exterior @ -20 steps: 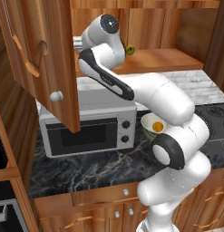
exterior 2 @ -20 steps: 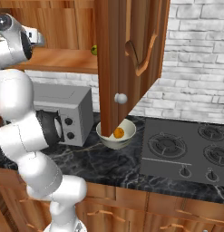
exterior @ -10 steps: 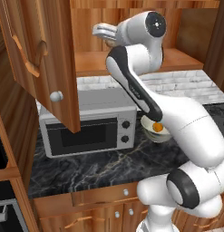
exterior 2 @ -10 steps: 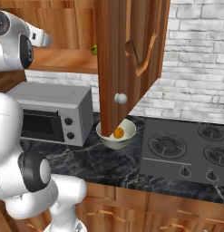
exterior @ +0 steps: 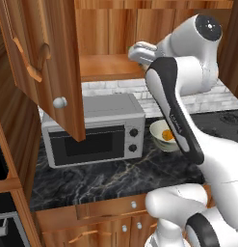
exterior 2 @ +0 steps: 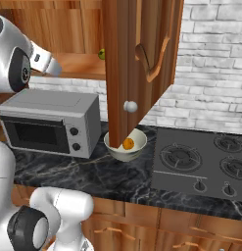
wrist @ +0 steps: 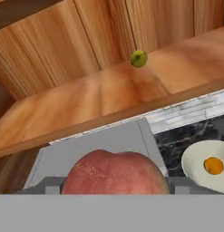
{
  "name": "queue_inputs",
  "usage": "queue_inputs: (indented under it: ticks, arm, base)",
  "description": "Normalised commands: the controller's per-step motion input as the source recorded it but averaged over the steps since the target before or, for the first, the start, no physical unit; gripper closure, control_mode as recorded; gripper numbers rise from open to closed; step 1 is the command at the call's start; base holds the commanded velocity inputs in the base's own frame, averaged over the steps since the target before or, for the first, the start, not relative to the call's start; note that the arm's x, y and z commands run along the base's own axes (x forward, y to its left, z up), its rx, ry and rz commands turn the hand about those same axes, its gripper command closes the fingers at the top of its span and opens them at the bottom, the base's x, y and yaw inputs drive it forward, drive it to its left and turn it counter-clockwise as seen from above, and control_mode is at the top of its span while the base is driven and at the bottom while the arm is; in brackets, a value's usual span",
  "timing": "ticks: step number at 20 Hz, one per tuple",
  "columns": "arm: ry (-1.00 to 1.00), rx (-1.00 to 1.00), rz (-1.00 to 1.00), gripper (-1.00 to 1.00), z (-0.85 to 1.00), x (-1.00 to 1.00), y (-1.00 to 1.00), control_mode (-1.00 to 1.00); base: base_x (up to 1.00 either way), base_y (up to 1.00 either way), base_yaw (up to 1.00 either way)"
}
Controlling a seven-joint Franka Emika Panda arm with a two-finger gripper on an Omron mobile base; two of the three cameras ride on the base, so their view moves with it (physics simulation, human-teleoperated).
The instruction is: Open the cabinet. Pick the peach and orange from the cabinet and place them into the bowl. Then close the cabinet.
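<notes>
A rendered home kitchen: a silver-grey microwave oven (exterior 2: 49, 120) sits on a dark marbled stone counter (exterior 2: 93, 176), with a black gas stove top (exterior 2: 203, 166) further along it. Above the microwave hang reddish-brown wooden wall cabinets (exterior 2: 142, 54), a whitish brick wall (exterior 2: 210, 73) behind the stove top.

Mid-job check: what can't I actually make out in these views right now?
- Pincer fingertips: hand view, hidden behind the peach.
- Bowl: right base view, far left side covered by the open cabinet door; hand view, cut by the right edge.
- Green-yellow fruit: too small to identify.
</notes>
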Motion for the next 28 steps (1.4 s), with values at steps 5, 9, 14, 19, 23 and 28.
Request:
queue_inputs:
  ticks: [5, 9, 14, 19, 23, 28]
  arm:
    - [0.35, 0.00, -0.06, 1.00, -1.00, -1.00, -0.73, -1.00]
    - [0.27, -0.07, -0.07, 1.00, -0.98, -0.68, -0.82, -1.00]
    - [0.29, 0.00, -0.17, 1.00, -0.46, 0.05, -0.95, -1.00]
    - [0.29, -0.07, -0.19, 1.00, -0.55, 0.68, -0.71, -1.00]
    - [0.21, -0.07, 0.00, 1.00, -0.60, 1.00, -0.06, -1.00]
    - [0.12, 0.00, 0.00, 1.00, -0.58, 0.96, -0.09, -1.00]
  base:
    - [0.00, 0.00, 0.00]
    - [0.00, 0.00, 0.00]
    - [0.00, 0.00, 0.00]
    - [0.00, 0.00, 0.00]
    - [0.00, 0.00, 0.00]
    - [0.00, 0.00, 0.00]
